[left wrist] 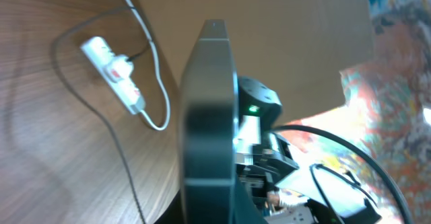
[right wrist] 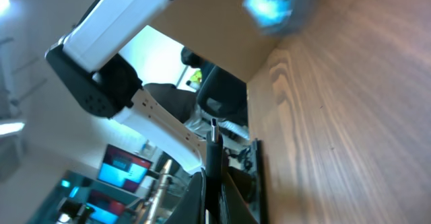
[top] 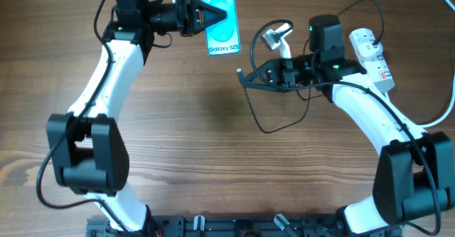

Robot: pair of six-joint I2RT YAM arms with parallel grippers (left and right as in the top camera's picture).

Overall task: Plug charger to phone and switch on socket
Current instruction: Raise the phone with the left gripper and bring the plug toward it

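**Phone braced, plug poised**

Left gripper [top: 213, 14] reached in from the side with one dark finger lying across the phone [top: 222, 32]. It seemed clamped on the left edge, probably so the slim, smooth slab would not slide under a push. In the left wrist view a dark, round-cornered slab filled the middle. It was likely that phone seen edge-on, though blur left this unsure. The phone was held up above the far middle of the wood-grain worktop [top: 192, 130], teal screen up, with "Galaxy S25" along its near edge.

The right gripper [top: 244, 75] was pinched narrow on the charger [top: 260, 125] close to its end. The small plug tip [right wrist: 214, 125] stuck out past the fingers, a hold that suited aiming. It hung near the phone's lower right corner but apart from it, so the plug was not yet in. The thin black cable sagged in a loose loop on the wood, near the adapter [top: 276, 36].

The socket [top: 371, 52], a glossy white bar with small red switches, lay well to the right. Its thick white cord [left wrist: 156, 76] curled away. Whether it was switched on could not be read.
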